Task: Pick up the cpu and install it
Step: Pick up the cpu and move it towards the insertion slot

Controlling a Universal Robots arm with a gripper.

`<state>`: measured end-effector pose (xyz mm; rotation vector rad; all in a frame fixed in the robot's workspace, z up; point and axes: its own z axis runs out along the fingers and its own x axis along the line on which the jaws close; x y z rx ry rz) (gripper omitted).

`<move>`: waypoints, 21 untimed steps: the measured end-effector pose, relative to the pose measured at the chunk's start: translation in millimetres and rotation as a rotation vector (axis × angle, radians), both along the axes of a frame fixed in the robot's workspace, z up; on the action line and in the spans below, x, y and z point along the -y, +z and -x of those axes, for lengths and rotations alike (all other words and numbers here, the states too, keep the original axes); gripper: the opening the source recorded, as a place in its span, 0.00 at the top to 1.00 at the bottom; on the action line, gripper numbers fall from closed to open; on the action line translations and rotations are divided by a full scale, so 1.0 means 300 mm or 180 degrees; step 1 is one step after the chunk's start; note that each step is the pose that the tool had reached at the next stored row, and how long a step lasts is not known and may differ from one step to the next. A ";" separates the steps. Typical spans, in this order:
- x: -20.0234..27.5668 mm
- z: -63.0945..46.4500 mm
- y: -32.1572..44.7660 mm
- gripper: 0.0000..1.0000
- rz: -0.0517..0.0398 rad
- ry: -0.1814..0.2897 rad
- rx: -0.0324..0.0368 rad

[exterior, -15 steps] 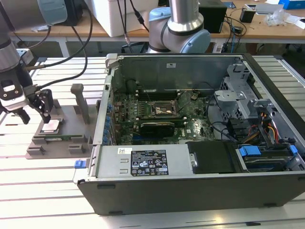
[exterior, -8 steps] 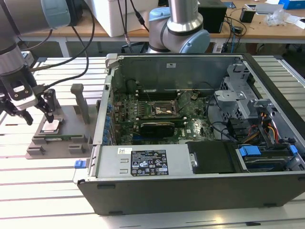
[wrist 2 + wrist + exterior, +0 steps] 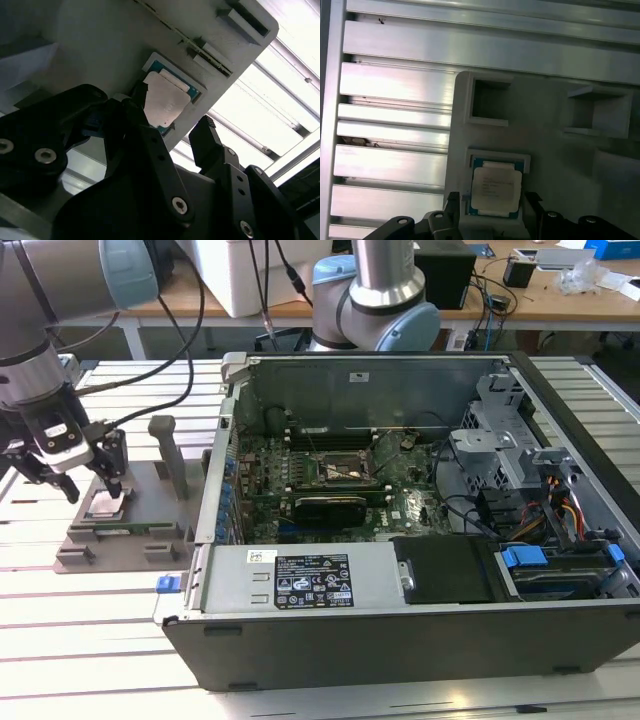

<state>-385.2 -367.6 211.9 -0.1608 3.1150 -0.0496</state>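
Two part-open jaws of the gripper (image 3: 491, 199), one each side of the cpu (image 3: 496, 186), flat in the grey holder (image 3: 110, 540) at nine o'clock from the case (image 3: 420, 640). Could tip or scratch if squeezed crooked.

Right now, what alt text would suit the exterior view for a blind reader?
A black robot gripper hangs, fingers open, astride a small square silver cpu seated in a grey plastic holder block on a slatted metal table. At the exterior view's right lies an open dark computer case, its green circuit board exposed.
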 end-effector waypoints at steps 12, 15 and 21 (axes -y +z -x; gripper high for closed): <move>-0.015 -0.018 -0.068 0.38 0.0009 0.0027 0.0000; -0.015 -0.021 -0.076 0.38 0.0009 0.0027 0.0000; -0.015 -0.022 -0.081 0.38 0.0009 0.0028 0.0000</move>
